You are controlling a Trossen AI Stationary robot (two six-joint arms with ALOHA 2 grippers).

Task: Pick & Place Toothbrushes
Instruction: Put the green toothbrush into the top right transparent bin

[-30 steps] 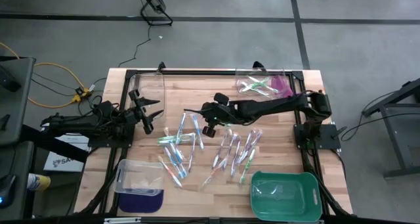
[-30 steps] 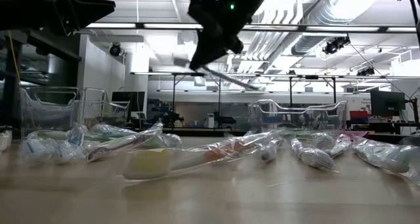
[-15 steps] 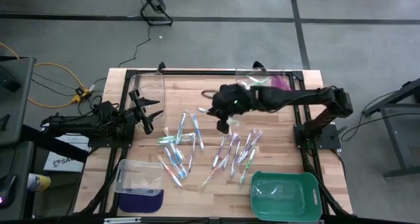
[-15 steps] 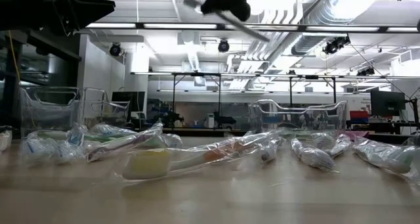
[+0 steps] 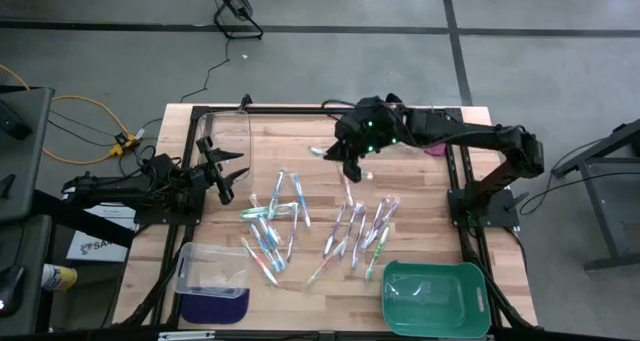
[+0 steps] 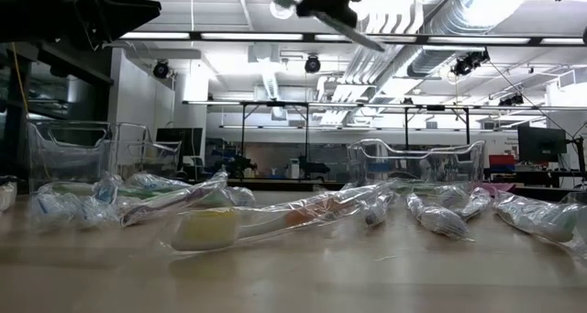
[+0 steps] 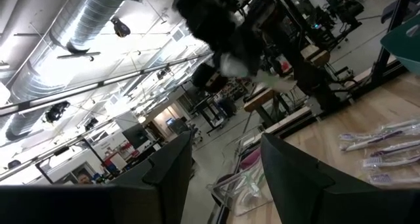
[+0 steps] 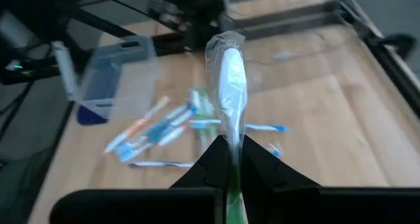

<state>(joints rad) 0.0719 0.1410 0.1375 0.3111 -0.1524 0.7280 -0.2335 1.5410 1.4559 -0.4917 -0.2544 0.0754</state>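
We saw a grey concrete floor point(image 5: 330, 51) crossed by dark seams, with a yellow cable point(image 5: 85, 116) lying on it. Beyond the wooden surface point(image 6: 303, 272), the hall was lit by long ceiling lights point(image 6: 229, 36). Silver ducts point(image 6: 404, 51) ran overhead, and benches point(image 6: 275, 180) stood far back.

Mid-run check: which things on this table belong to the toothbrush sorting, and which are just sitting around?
Part of the job:
- wrapped toothbrush held by the right gripper
- loose toothbrushes on the table
- left gripper, open, waiting at the table's left edge

Lying about for now:
- green tray
- clear bin over a purple base
- yellow cable on the floor
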